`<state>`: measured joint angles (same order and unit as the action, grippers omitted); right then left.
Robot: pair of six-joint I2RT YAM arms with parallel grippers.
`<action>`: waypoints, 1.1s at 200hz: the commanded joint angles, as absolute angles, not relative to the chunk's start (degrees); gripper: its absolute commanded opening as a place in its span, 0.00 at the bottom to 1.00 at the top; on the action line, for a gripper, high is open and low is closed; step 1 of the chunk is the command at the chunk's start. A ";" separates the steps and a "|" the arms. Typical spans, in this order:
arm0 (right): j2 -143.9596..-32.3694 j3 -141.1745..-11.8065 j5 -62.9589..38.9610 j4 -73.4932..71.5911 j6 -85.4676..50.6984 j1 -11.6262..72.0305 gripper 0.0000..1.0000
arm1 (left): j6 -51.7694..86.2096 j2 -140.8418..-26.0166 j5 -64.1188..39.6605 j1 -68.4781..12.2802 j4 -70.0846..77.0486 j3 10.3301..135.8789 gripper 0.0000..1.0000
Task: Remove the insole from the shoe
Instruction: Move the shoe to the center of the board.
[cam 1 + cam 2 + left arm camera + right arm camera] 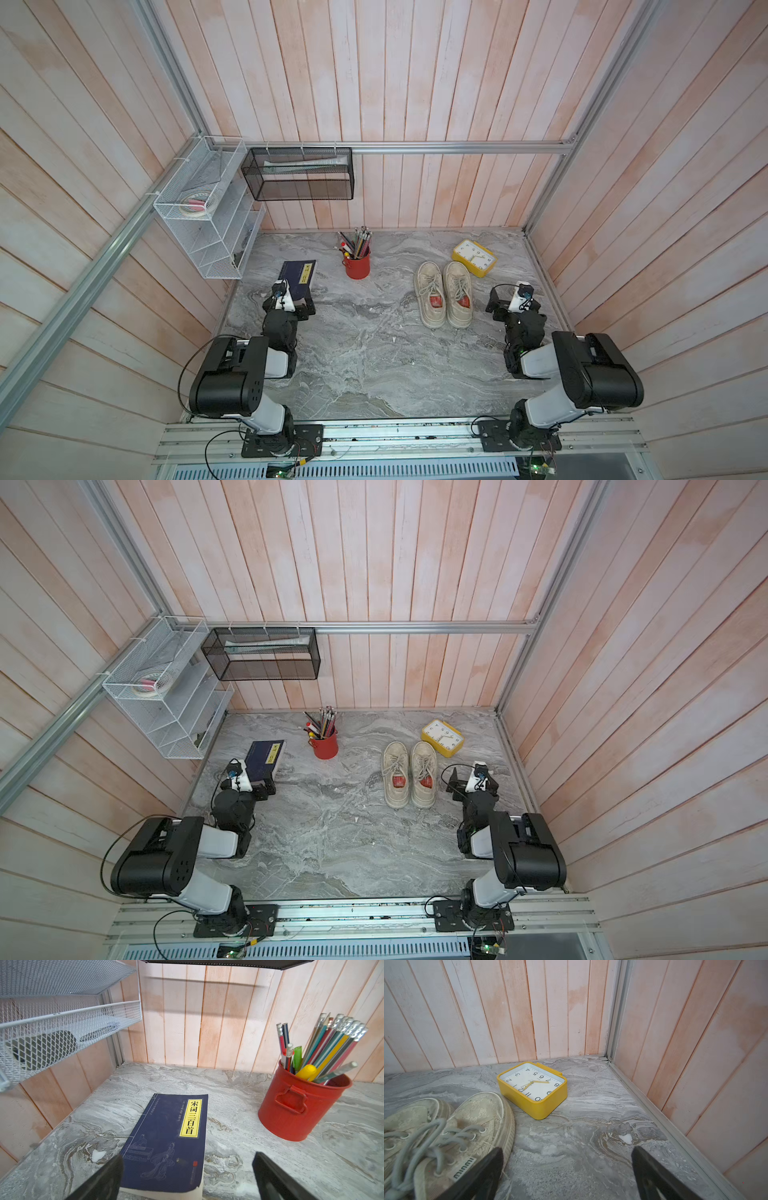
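Item: bimanual rig at a grey marbled table (374, 365), task at its opening step, nothing grasped yet as I read it. Left gripper (188, 1158): jaws spread wide and empty, low over a blue book (170, 1136), with a red cup (291, 1109) of pencils near it, well apart from the footwear. Right gripper (566, 1151): jaws likewise spread wide and empty, low over bare table, with one finger (483, 1169) a short way to the right of the shoe (477, 1122), not touching it. Two worn canvas shoes stand side by side, toes toward the back wall, laces tied: the shoe nearest the right arm and its mate (430, 297), touching or nearly so. Each shows a red insole (464, 300) in its mouth — seated inside, with only the heel end visible in both top views. A yellow clock (475, 257) lies face up just beyond the toes. Judged next move: the right arm, being closest, should lift and come over the shoe's opening, then pinch the heel edge of the insole; the left arm may need to cross and pin the shoe down — otherwise the shoe could lift along with it.
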<state>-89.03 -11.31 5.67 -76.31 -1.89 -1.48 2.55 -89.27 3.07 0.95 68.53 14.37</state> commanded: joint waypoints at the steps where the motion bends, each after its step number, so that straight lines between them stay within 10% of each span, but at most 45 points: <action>1: -89.66 -12.05 4.95 -76.99 -1.94 -1.43 0.98 | 1.72 -89.66 3.36 0.88 68.20 15.19 1.00; 166: -86.57 -11.20 9.89 -76.46 -2.31 -0.46 0.98 | 1.85 -88.67 3.16 0.97 68.40 14.56 1.00; 220: -67.81 -14.37 10.46 -50.09 -3.75 -0.17 0.98 | 5.94 -74.67 7.03 0.71 56.09 13.26 1.00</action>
<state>-73.78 -11.88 8.54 -64.84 -1.91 -0.58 2.83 -80.73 4.54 0.95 64.05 13.82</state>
